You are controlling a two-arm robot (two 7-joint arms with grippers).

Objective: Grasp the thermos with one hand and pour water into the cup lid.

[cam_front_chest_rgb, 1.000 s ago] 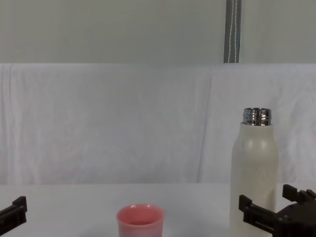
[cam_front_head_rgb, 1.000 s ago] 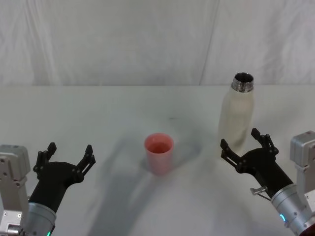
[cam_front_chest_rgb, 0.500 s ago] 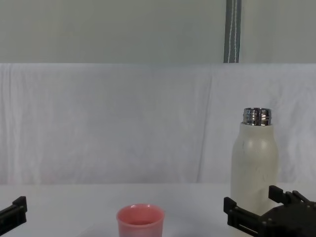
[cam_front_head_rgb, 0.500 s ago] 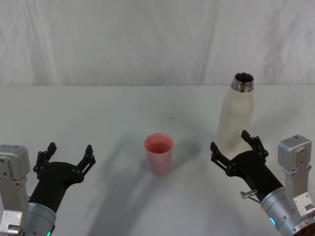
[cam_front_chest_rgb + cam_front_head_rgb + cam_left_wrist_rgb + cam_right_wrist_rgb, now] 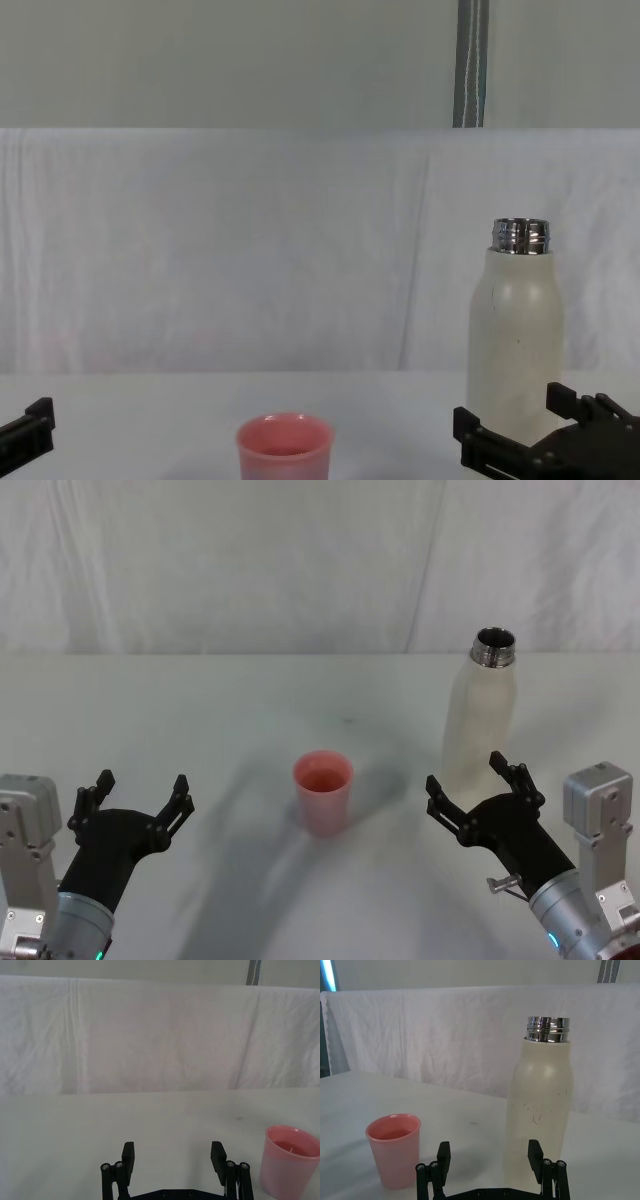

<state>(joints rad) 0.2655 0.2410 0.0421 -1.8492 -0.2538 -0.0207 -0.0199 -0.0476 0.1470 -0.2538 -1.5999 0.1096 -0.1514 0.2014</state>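
Thermos [image 5: 480, 720] matte cream (steel neck), upright

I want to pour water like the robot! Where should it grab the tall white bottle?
Probably around the thermos body's straight middle, below the rounded shoulders and shiny neck. It stands upright, so coming level from the robot's side fits. The open right claw is already just in front of it. The left claw sits open, left of the cup lid.

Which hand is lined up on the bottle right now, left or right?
The right hand: open, just short of the cream bottle. The left hand sits open at the near left, well away from the pink cup.
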